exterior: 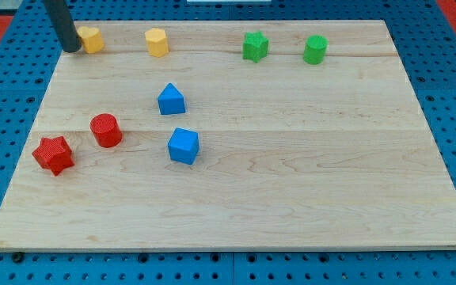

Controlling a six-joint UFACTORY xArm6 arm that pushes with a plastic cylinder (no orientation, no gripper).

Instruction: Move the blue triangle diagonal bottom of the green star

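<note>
Nearest the view's bottom, on the pale wooden board (291, 198), a red star (53, 154) lies at the view's left, with a red cylinder (106, 130) just beside it, up and to the right. Further right sits a blue cube (184, 146), one corner turned toward the view's bottom.

Just above the cube, apart from it, stands the blue triangle (171, 100), left of the board's centre. Its peak points toward the view's top; I cannot make out a long axis.

Along the far edge runs a row: a yellow block (91, 39) at the left, a yellow hexagonal block beside it, then the green star (255, 46) and a green cylinder (315, 49), right of centre. The board between the blue triangle and the green star is bare wood.

The dark rod (60, 24) comes down from the top left, pointing straight down, and my tip (71, 49) rests at the board's far left corner, against or just beside the yellow block's left face; I cannot tell which. It is a plain rod with nothing to clamp, and holds nothing. It stands well apart from the blue triangle.
</note>
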